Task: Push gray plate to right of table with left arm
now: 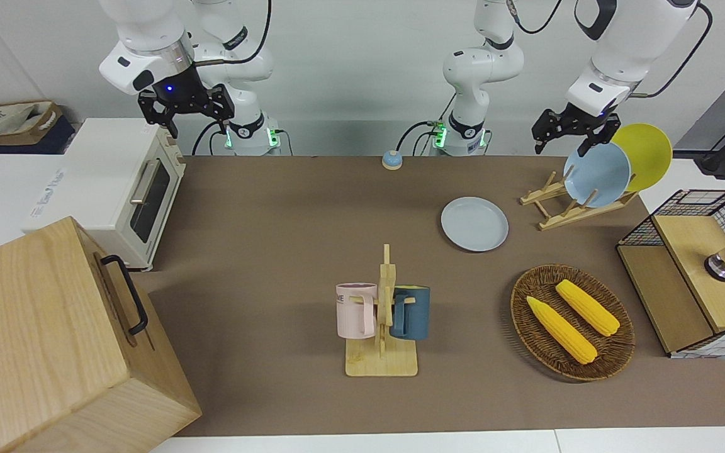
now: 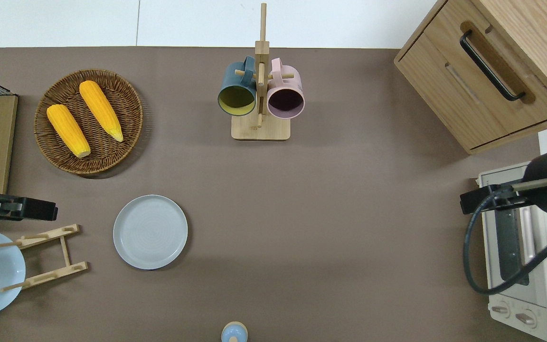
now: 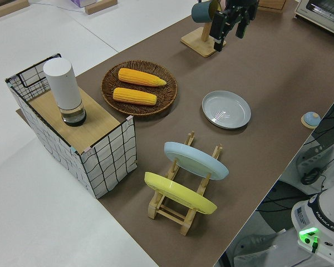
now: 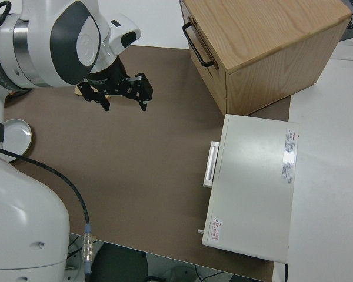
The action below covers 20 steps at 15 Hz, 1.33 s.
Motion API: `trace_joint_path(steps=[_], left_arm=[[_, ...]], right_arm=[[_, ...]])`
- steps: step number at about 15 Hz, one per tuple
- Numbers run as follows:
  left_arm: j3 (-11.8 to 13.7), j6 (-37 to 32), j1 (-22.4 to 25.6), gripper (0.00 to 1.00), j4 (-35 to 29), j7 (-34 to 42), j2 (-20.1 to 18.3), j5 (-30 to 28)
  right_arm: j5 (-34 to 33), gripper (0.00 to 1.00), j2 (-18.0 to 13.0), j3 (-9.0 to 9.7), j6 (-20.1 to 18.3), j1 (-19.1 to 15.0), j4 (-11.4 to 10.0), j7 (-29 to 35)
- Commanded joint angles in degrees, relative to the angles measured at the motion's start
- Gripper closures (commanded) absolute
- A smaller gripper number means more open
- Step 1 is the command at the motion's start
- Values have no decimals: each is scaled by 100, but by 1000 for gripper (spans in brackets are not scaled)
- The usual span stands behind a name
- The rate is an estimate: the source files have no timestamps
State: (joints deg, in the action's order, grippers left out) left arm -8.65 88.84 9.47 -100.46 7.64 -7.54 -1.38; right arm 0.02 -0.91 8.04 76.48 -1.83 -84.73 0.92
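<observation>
Where brown table [image 2: 330, 199] lies matte, round gray plate [image 2: 150, 232]

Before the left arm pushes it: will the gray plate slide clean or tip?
The gray plate lies flat on the matte table, so it will probably slide, not tip or roll. Its low rim gives little to push against; an off-centre push may spin it.

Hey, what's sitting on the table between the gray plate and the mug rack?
Nothing: the overhead view shows only bare brown table between the gray plate and the mug rack.
</observation>
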Motion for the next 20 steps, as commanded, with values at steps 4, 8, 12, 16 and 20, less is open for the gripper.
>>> trace_joint_path(steps=[4, 8, 12, 16, 20], left_arm=[[22, 46, 38, 7, -333, -8, -151, 6], [22, 81, 38, 7, -360, -8, -142, 6], [22, 248, 11, 7, -614, -52, -151, 6], [22, 581, -24, 7, -992, -61, -221, 6], [22, 793, -15, 7, -1247, -52, -230, 6]], right_arm=[[25, 17, -14, 92, -89, -107, 53, 75], [25, 17, -14, 92, -89, -115, 53, 66], [25, 17, -14, 92, -89, -107, 53, 75], [25, 17, -14, 92, -89, -115, 53, 66], [25, 17, -14, 92, -89, -107, 53, 66]])
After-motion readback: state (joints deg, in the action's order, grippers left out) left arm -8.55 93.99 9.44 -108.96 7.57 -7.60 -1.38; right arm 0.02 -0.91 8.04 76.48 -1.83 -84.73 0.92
